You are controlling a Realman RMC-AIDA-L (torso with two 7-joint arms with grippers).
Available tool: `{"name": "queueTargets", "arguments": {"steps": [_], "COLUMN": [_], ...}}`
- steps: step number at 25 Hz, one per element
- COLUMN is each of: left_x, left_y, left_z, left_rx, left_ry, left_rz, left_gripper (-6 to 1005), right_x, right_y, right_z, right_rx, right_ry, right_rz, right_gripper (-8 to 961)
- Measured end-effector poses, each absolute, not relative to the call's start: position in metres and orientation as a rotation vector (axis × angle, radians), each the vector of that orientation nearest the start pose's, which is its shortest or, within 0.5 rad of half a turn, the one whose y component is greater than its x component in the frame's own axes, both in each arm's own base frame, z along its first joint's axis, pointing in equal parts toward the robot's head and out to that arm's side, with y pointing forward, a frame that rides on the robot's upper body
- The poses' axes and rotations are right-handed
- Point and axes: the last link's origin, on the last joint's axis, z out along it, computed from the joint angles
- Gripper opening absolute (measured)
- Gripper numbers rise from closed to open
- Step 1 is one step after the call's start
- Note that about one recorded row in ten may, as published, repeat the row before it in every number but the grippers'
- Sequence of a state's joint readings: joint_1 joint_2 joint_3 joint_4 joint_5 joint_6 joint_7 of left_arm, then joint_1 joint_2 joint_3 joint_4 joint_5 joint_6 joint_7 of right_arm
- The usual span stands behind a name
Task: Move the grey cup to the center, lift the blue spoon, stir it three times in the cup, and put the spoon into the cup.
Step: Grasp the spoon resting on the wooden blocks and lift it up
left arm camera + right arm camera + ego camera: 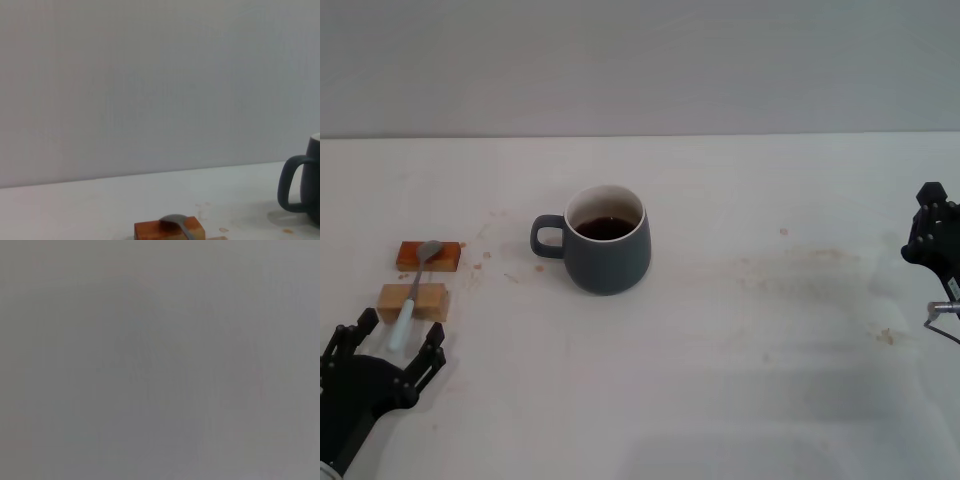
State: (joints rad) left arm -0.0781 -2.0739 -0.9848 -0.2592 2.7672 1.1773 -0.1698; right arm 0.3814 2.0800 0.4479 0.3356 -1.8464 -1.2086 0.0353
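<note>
- At your far left you have the left end effector (388, 352), low over the near edge of the tabletop (740, 380), its fingers spread wide and holding nothing.
- Just beyond it you can count two wooden blocks: a tan block (413, 301) nearer the end effector and an orange block (428, 256) farther back, set a little apart from each other.
- You have one spoon (414, 290), lying across both blocks. Its grey bowl rests on the orange block, and its pale blue handle crosses the tan block, with the tip ending between the open fingers of the left end effector. You cannot tell whether the fingers touch it.
- In the left wrist view you see the spoon's bowl on the orange block, with the cup's handle at the picture's edge.
- Near the middle you have one cup (605, 240), upright on the tabletop, its handle pointing towards the blocks and dark liquid inside. It stands well apart from both end effectors.
- At your far right the right end effector (932, 236) sits at the tabletop's edge. You cannot tell how its fingers stand; its wrist view shows only flat grey.
</note>
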Motion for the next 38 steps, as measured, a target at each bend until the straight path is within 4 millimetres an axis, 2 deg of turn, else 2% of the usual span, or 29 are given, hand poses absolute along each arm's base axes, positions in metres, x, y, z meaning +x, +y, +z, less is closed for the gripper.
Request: {"name": "queueTargets", "arguments": {"steps": [14, 20, 22, 32, 38], "left_x": [-0.3745, -0.3753, -0.3753, -0.3762, -0.3765], "left_y": [0.2163, 0.2173, 0.2176, 0.2179, 0.2180], "left_z": [-0.0471, -0.0476, -0.0481, -0.0477, -0.0476], "left_rx": [-1.787, -1.790, -1.794, -1.788, -1.787], "left_ry": [-0.630, -0.638, -0.639, -0.646, -0.647], "left_rz": [-0.549, -0.544, -0.542, -0.539, -0.538], "left_gripper": [841, 776, 624, 533, 534], "right_x": [0.3094, 0.3087, 0.3086, 0.3096, 0.3096], "right_y": [0.3064, 0.3061, 0.3059, 0.3041, 0.3040], "right_z": [-0.0458, -0.0466, -0.0469, -0.0463, -0.0462], "right_rx": [-1.581, -1.587, -1.588, -1.584, -1.583], "right_ry": [0.618, 0.617, 0.617, 0.616, 0.615], "right_rz": [0.767, 0.768, 0.768, 0.769, 0.770], "right_gripper": [-2, -2, -2, -2, -2]}}
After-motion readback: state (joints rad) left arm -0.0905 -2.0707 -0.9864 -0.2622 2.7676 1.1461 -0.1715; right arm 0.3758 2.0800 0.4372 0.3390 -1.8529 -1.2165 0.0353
